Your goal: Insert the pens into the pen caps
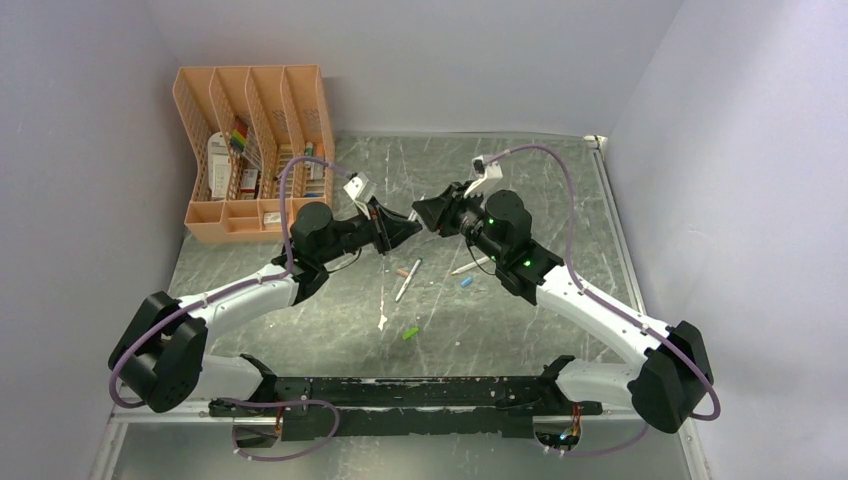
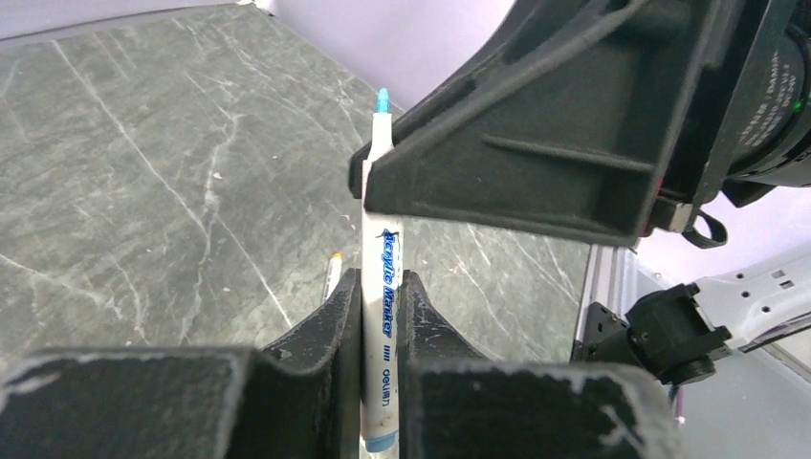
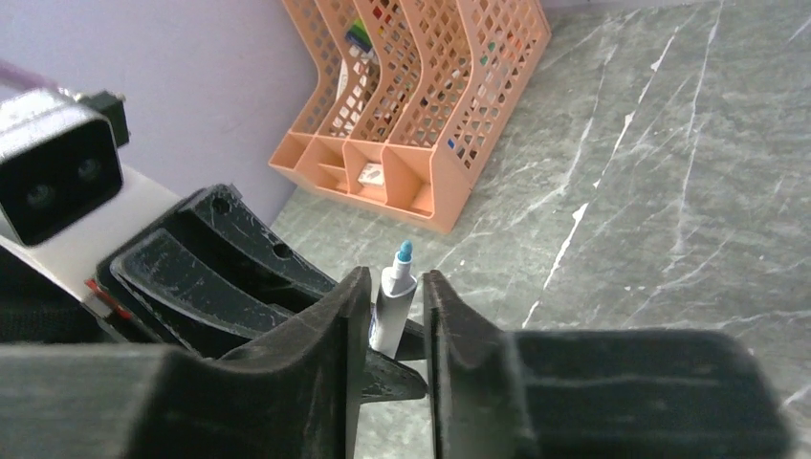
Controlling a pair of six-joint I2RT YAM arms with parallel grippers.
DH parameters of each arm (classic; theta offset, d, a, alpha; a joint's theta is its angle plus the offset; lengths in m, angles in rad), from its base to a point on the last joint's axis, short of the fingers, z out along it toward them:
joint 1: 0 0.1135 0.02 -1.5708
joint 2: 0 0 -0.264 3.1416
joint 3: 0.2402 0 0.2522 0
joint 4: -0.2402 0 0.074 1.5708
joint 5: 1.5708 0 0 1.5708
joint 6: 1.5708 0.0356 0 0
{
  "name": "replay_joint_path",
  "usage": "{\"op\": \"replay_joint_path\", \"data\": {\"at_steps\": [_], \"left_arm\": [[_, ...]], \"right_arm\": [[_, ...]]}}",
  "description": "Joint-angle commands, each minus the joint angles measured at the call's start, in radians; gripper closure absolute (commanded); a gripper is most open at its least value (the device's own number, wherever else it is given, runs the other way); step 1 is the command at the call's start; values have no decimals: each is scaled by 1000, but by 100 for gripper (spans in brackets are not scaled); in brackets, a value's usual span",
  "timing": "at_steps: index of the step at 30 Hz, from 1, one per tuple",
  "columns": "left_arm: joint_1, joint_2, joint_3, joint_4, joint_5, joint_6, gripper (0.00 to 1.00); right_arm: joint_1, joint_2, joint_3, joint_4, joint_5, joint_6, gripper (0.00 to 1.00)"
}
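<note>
My left gripper (image 1: 405,230) (image 2: 381,287) is shut on a white pen (image 2: 381,316) with a blue tip, held above the table. My right gripper (image 1: 427,216) (image 3: 397,287) meets it tip to tip. Its jaws stand a little apart on either side of that pen (image 3: 392,306), with a gap showing. Two more pens (image 1: 407,281) (image 1: 470,265) lie on the table below. An orange-pink cap (image 1: 403,270), a blue cap (image 1: 466,282) and a green cap (image 1: 410,332) lie near them. An orange-tipped pen (image 2: 331,273) also shows in the left wrist view.
A peach mesh organiser (image 1: 255,150) (image 3: 421,105) with stationery stands at the back left against the wall. Walls close in the left, back and right sides. A white scratch streak (image 1: 383,320) marks the grey table.
</note>
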Motion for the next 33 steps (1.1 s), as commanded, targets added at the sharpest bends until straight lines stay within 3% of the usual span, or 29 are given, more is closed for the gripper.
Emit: {"op": "replay_joint_path", "data": {"at_steps": [1, 6, 11, 13, 16, 18, 20, 26, 33], "left_arm": [[-12, -22, 38, 37, 39, -21, 93], [-12, -27, 40, 42, 54, -33, 93], [-12, -23, 40, 45, 57, -48, 93], [-11, -18, 51, 30, 71, -58, 91], [-5, -5, 72, 22, 126, -86, 63], [18, 5, 53, 99, 199, -133, 44], [59, 26, 17, 242, 294, -220, 38], [110, 143, -19, 671, 529, -467, 38], [111, 253, 1, 930, 605, -642, 32]], "right_arm": [[12, -12, -1, 20, -32, -26, 66], [11, -6, -4, 21, -37, -28, 65], [12, -26, -9, 11, -20, -33, 100], [11, -37, -10, 5, -22, -48, 100], [9, -62, -21, 3, -39, -95, 100], [7, -82, -37, 9, -54, -127, 100], [-1, -99, -48, 17, -106, -150, 100], [-21, -141, -69, 63, -233, -147, 100], [-31, -144, -62, 92, -299, -137, 100]]}}
